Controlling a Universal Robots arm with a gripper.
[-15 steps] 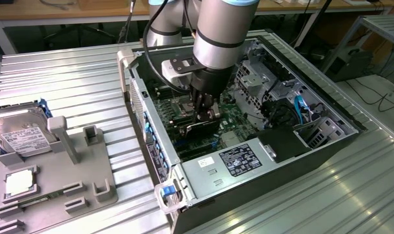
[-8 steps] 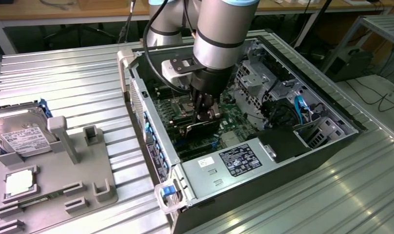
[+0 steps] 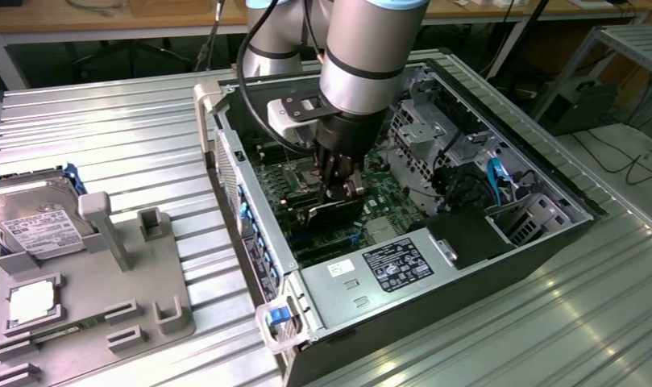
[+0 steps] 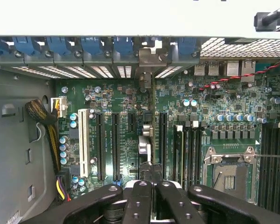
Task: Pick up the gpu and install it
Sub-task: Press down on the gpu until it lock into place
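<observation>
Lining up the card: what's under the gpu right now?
Motherboard with black slots either side of the gpu. Whatever lies directly beneath is covered by its edge and the shut fingers.

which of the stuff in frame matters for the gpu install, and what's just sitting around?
In the job:
- gpu, edge-on at the shut tool
- motherboard beneath it
- open computer case

Lying about:
- hard drive
- square chip
- grey holder they sit on, outside the case at the exterior view's left
</observation>
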